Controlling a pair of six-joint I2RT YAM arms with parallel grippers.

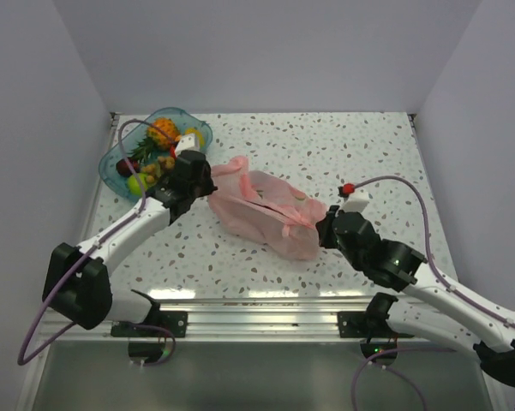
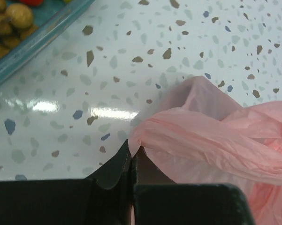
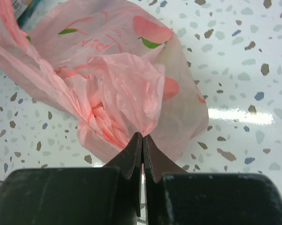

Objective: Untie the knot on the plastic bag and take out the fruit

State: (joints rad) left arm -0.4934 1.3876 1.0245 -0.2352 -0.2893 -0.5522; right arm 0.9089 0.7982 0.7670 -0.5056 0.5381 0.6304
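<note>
Pink bag (image 1: 261,210) lies ctr of the top view on the speckled table (image 1: 343,145), stretched on a slant btw the two arms. Left gripper (image 2: 132,152) is pinched tight on a fold at the bag's upper-left end. Right gripper (image 3: 141,140) is pinched just as tight on the film at the lower-right end. No gap shows btw either pair of fingers. Prob reason: w/ both ends held, the thin film is taut enough for the mouth to be worked apart.

What looks like the knot (image 3: 97,118), a bunched twist, sits just left of the right fingertips; can't tell if it's tight or loose. Fruit (image 1: 138,181), incl. a green piece, sits in the blue tray (image 1: 105,169) at upper left, apart from the bag. Whether any is inside the bag, can't tell.

Room: open table at upper right & along the bottom edge. Tray rim is near the left gripper, so pulls that way look cramped.
</note>
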